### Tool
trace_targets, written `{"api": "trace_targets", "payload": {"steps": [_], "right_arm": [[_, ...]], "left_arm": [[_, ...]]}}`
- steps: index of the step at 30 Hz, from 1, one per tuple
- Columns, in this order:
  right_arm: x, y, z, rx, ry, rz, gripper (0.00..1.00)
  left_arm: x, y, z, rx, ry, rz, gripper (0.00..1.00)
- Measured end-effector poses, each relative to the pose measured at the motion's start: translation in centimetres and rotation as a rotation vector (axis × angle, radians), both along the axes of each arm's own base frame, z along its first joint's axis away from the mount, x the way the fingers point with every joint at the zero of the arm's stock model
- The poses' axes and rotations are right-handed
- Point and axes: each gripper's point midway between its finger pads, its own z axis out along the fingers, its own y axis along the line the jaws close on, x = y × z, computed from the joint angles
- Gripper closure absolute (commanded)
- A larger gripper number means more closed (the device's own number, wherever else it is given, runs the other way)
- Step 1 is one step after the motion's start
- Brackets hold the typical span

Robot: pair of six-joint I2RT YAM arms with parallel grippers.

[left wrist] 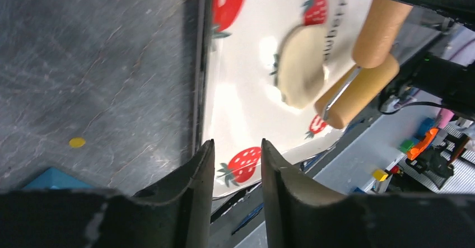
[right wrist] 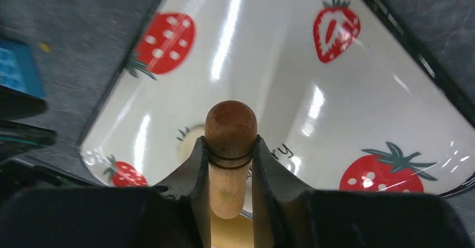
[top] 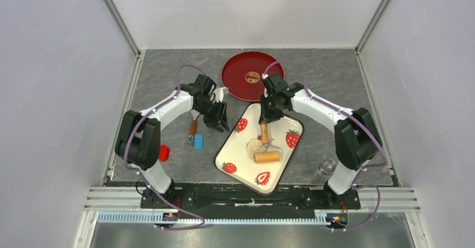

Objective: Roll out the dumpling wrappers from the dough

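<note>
Dough (left wrist: 302, 66) lay as a flattened oval mid-way across the strawberry tray (top: 278, 124), just beside the wooden roller (top: 266, 156), whose handle the right gripper (right wrist: 229, 150) pinched, while the left gripper (left wrist: 238, 158) hung slightly spread and empty at the tray's edge, so rolling looked begun, with no wrappers cut.

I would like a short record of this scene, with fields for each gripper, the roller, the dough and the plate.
left gripper: open, holding nothing, near the tray rim
right gripper: shut on the roller handle
roller: barrel held above the tray, beside the dough
dough: one flattened oval on the tray
red plate: behind the tray
</note>
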Motion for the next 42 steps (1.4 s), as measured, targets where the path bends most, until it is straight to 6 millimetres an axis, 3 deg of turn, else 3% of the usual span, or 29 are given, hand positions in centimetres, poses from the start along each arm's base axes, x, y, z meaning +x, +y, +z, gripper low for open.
{"api": "trace_targets", "payload": {"steps": [7,12,17,22,30,31,35,38,39,42], "right_arm": [[4.8,3.1,9.7,0.133,-0.199,-0.004,1.0],[5.9,4.1,13.5,0.191,-0.257,0.002,1.0],[5.5,4.3,14.1,0.204,-0.24,0.003,1.0],[5.0,4.2,14.2,0.203,-0.217,-0.003,1.0],[5.2,4.4,15.2,0.226,-0.221,-0.011,1.0],[5.2,4.5,15.3,0.23,-0.221,-0.011,1.0],[5.3,4.7,15.8,0.247,-0.223,-0.012,1.0],[5.2,4.7,16.0,0.258,-0.218,-0.009,1.0],[5.2,4.7,16.0,0.259,-0.213,-0.01,0.97],[5.2,4.6,16.0,0.265,-0.209,-0.012,0.62]], "left_arm": [[2.1,-3.4,6.1,-0.241,-0.16,-0.042,0.55],[3.2,-5.5,8.9,-0.385,-0.221,-0.061,0.55],[2.8,-7.4,10.2,-0.465,-0.245,-0.116,0.55],[1.4,-9.1,10.1,-0.488,-0.234,-0.178,0.56],[0.2,-9.4,9.2,-0.47,-0.205,-0.193,0.59],[0.2,-9.3,9.0,-0.462,-0.202,-0.189,0.62],[0.1,-8.9,8.4,-0.427,-0.192,-0.179,0.93],[0.1,-8.9,8.4,-0.427,-0.205,-0.194,0.98],[0.1,-8.8,8.3,-0.426,-0.207,-0.196,0.98],[0.3,-8.7,8.2,-0.413,-0.214,-0.189,0.98]]}}
